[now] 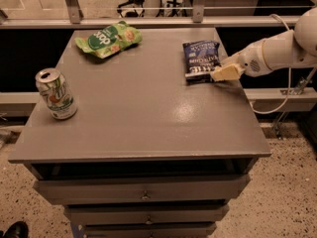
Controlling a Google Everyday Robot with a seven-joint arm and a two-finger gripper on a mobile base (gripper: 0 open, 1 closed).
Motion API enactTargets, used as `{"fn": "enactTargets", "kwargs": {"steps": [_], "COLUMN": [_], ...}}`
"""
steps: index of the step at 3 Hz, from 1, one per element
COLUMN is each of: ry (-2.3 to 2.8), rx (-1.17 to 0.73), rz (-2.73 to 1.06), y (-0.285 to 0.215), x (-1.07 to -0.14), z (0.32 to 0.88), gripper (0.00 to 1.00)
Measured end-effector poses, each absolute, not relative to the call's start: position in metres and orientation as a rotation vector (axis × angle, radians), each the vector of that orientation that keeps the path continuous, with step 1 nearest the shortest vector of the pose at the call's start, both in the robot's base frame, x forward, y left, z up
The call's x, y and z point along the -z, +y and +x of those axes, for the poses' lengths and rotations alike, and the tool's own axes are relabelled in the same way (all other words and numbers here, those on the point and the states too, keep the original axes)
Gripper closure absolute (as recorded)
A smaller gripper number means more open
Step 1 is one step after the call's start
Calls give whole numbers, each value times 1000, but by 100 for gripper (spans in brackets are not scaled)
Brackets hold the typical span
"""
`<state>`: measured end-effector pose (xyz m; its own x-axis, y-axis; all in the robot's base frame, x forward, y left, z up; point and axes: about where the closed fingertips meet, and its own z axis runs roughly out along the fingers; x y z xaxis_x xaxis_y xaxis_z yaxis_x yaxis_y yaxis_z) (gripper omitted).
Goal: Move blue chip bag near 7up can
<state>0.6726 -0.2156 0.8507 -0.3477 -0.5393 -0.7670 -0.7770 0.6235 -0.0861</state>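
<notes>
The blue chip bag (201, 59) lies flat at the far right of the grey table top, white lettering facing up. The 7up can (56, 94) stands upright near the table's left front edge, far from the bag. My gripper (224, 72) comes in from the right on a white arm and sits low at the bag's right front corner, touching or almost touching its edge.
A green snack bag (109, 39) lies at the far left of the grey table (143, 118). Drawers run below the table's front edge. A metal rail crosses behind the table. The floor continues at the right.
</notes>
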Motion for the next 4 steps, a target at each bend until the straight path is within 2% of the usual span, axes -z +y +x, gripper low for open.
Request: {"fn": "enactTargets", "kwargs": {"steps": [1,2,3,4], "ry": [1969,1885,1791,1664], "rx": [-390,-447,-555,-710], "rz": [-1062,-1116,-1173,-1235], "y": [-199,-170,-126,-60], "x": [-874,-892,-898,-899], "z": [670,659,644,623], "gripper": [83,100,100,100]}}
